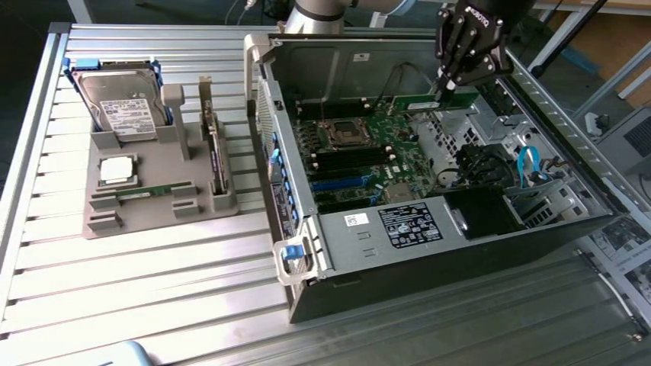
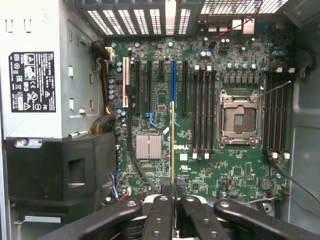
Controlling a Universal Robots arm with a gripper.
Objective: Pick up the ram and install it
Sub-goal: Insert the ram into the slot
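**Ram pinched above the open case**

The gripper (image 1: 449, 86) is hanging over the far end of the open case (image 1: 458, 282). Its jaws are pinching the ram (image 1: 422, 103), pressed close on both faces of the thin green stick. In the exterior view the ram is hovering just above the motherboard (image 1: 376, 152), apart from it, and to the exterior view's right of the socket (image 1: 341, 135).

In the wrist view the ram (image 2: 173, 145) is showing edge-on as a thin line. It is running out from the gripper (image 2: 174, 200) across the motherboard (image 2: 165, 75); which slot it is lining up with I cannot tell.

The case is lying on its side on a worktop (image 1: 152, 290) of ribbed silver slats, which are catching bright light. At the exterior view's left a grey tray (image 1: 152, 217) is sitting on the same worktop, carrying a hard drive (image 1: 122, 107) and a processor (image 1: 117, 169). Past the worktop's edge, at the exterior view's right, a dark pole (image 1: 569, 30) is slanting through the room.
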